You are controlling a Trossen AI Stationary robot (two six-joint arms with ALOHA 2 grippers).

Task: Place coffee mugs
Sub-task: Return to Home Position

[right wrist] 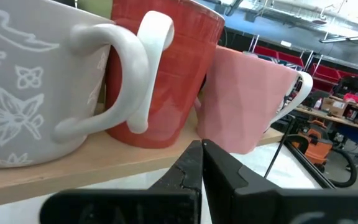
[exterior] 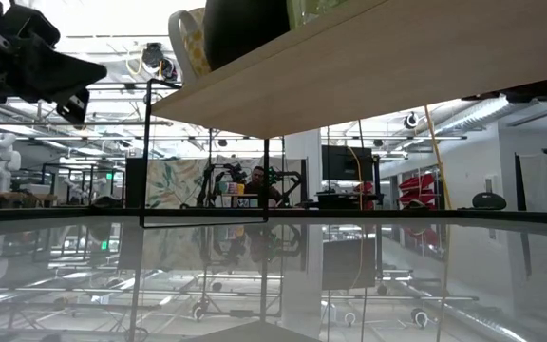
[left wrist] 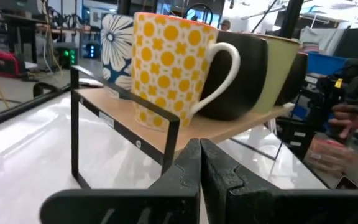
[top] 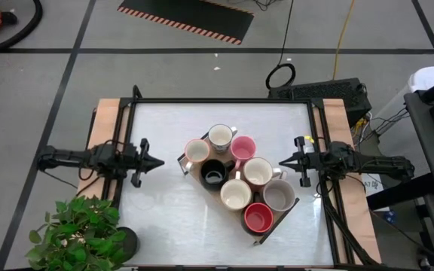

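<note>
Eight mugs stand upright, close together, on a long wooden tray that lies slantwise mid-table on black wire ends. They are a pink-cream mug, a white one, a pink one, a black one, two cream ones, a grey one and a red one. My left gripper is shut and hovers left of the tray, pointing at it. My right gripper is shut too, just right of the cream mug. Neither touches anything.
A potted plant stands at the table's near left corner. Bare table surface lies near-left of the tray and along the far side. In the low view the tray's underside and its wire end fill the upper picture.
</note>
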